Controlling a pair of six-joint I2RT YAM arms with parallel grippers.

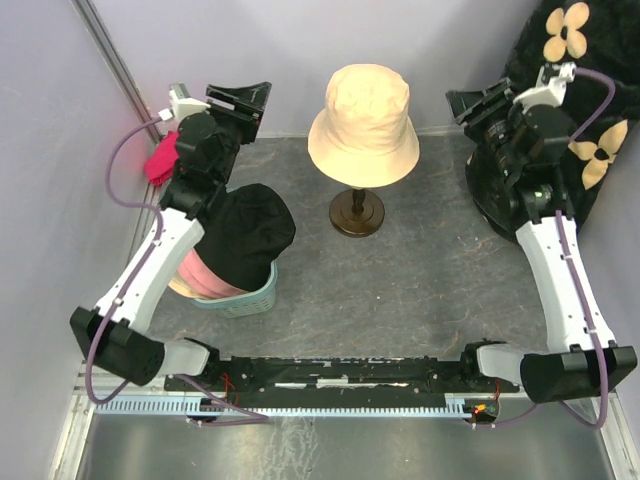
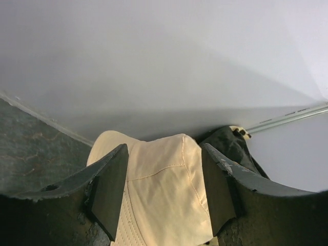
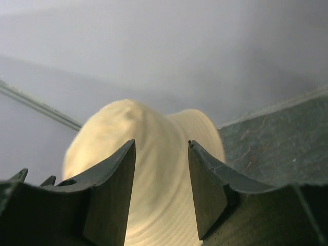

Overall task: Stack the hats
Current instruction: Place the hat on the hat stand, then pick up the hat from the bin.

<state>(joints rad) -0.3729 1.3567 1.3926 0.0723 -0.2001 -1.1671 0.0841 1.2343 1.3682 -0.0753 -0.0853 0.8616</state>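
A beige hat [image 1: 362, 125] sits atop a dark stand [image 1: 357, 213] at the middle back. At the left, a black hat [image 1: 250, 232] tops a pile with a pink hat [image 1: 203, 276] and a blue basket [image 1: 250, 299] under it. My left gripper [image 1: 240, 103] hangs open to the left of the beige hat, apart from it. My right gripper [image 1: 478, 105] hangs open to its right, also apart. The left wrist view frames the beige hat [image 2: 159, 189] between empty fingers [image 2: 110, 189]. In the right wrist view the beige hat [image 3: 148, 154] lies beyond the open gripper [image 3: 161, 189].
A magenta cloth bundle [image 1: 160, 160] lies against the left wall behind my left arm. A black fabric with cream flowers [image 1: 585, 110] fills the back right corner. Grey walls close in the back and the left side.
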